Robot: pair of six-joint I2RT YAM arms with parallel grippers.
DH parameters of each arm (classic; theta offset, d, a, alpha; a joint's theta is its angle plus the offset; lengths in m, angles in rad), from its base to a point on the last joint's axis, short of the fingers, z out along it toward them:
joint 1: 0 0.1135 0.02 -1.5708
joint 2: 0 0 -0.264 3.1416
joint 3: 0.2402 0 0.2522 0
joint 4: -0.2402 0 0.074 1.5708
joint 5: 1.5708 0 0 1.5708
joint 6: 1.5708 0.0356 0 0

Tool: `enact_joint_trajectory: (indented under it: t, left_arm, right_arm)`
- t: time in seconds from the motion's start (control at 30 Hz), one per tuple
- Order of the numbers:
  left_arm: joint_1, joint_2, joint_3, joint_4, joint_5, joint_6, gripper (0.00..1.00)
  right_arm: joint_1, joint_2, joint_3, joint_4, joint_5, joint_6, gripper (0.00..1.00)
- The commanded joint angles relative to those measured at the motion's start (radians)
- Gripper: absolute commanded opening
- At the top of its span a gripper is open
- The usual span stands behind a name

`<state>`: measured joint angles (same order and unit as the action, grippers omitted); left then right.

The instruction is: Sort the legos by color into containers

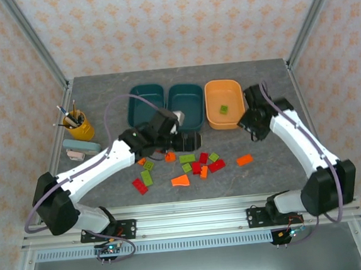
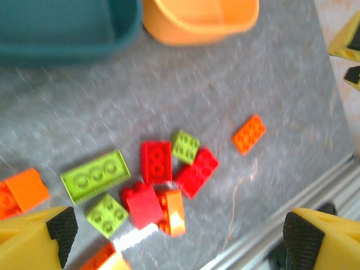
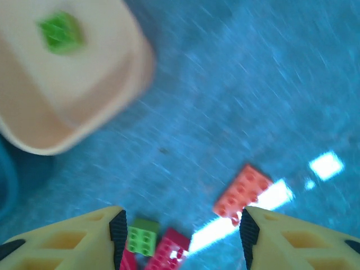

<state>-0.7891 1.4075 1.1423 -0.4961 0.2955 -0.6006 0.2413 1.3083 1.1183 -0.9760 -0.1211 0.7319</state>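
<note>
Top external shows one green brick [image 1: 224, 110] in the orange tray [image 1: 217, 94]; both teal trays [image 1: 187, 103] look empty, I think. Remaining legos [image 1: 196, 167] lie scattered at centre frame. My left gripper [image 2: 180, 228] and right gripper [image 3: 181, 228] are both spread, holding nothing.

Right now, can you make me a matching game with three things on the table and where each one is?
Things:
1. yellow-orange cup of pens
2. orange plastic wedge
3. lone light green plastic brick

Places:
A. inside the orange plastic tray
B. far left of the grey table
C. on the table, at the near edge of the brick pile

Pairs: 1-B, 2-C, 3-A.
</note>
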Motion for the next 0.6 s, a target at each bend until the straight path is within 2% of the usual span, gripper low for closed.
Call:
enact_joint_trajectory:
  t: [0.0, 0.27, 0.57]
  left_arm:
    - [-0.042, -0.035, -0.071, 0.033, -0.012, 0.009, 0.97]
    - [-0.098, -0.038, -0.1, 0.057, -0.044, -0.01, 0.97]
    - [-0.103, -0.07, -0.108, 0.053, -0.068, -0.026, 0.97]
  right_arm:
    - [0.005, -0.03, -0.149, 0.05, -0.051, 0.172, 0.58]
    - [-0.015, 0.026, -0.32, 0.183, -0.128, 0.358, 0.58]
    - [-0.032, 0.148, -0.315, 0.256, -0.175, 0.387, 0.58]
